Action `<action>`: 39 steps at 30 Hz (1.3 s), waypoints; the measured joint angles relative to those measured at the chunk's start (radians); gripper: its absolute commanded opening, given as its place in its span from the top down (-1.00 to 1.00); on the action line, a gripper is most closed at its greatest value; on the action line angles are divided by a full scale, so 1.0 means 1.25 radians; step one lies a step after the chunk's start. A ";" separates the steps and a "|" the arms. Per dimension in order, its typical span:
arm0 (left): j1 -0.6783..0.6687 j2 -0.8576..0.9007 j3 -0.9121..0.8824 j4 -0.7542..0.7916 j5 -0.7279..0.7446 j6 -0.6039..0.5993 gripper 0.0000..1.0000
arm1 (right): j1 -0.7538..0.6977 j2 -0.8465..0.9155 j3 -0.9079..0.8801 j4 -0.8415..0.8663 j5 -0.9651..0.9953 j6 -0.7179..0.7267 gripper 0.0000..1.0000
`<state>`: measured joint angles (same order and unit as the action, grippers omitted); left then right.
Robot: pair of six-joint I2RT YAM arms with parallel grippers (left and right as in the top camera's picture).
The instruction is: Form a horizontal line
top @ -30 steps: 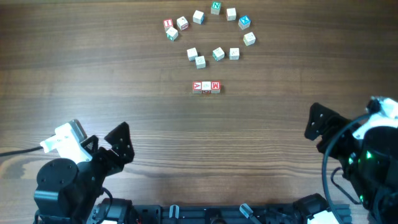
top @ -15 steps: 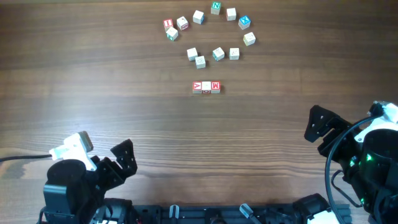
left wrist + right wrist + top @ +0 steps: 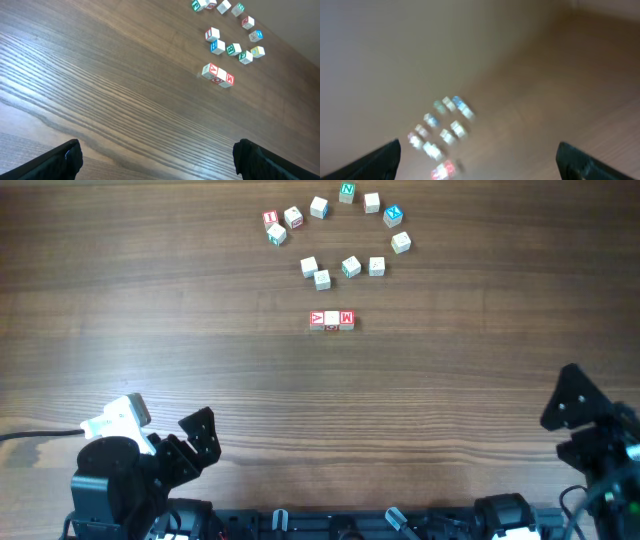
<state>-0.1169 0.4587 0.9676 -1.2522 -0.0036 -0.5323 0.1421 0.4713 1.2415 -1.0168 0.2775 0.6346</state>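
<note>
The right wrist view is smeared, so the three-cube row (image 3: 444, 170) and the loose cubes (image 3: 456, 129) beyond it are unreadable blobs, and overhead the right gripper (image 3: 588, 425) is cut by the edge.

We record the table (image 3: 150, 310) as dark wood grain, smooth, with a low sheen. The horizontal line (image 3: 331, 320), centre frame, is pale matt wood, red-printed.

The table (image 3: 150, 310) is dark brown wood-grain, the grain running side to side in the overhead view. Soft, even light lies on it with a faint sheen. Beyond its far edge, the left wrist view shows a pale surface (image 3: 306, 12).
</note>
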 measured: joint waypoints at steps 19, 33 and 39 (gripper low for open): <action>0.000 0.000 -0.003 -0.001 0.000 0.000 -1.00 | -0.222 -0.360 -0.828 0.908 -0.392 -0.266 -1.00; 0.000 0.000 -0.003 -0.001 0.000 0.000 -1.00 | -0.223 -0.362 -0.988 0.813 -0.262 -0.057 -1.00; 0.000 0.000 -0.003 -0.001 0.000 0.000 -1.00 | -0.223 -0.362 -0.988 0.813 -0.262 -0.062 -1.00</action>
<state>-0.1169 0.4587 0.9638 -1.2537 -0.0036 -0.5323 -0.1368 0.0193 0.0059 -0.0006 -0.0502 0.5568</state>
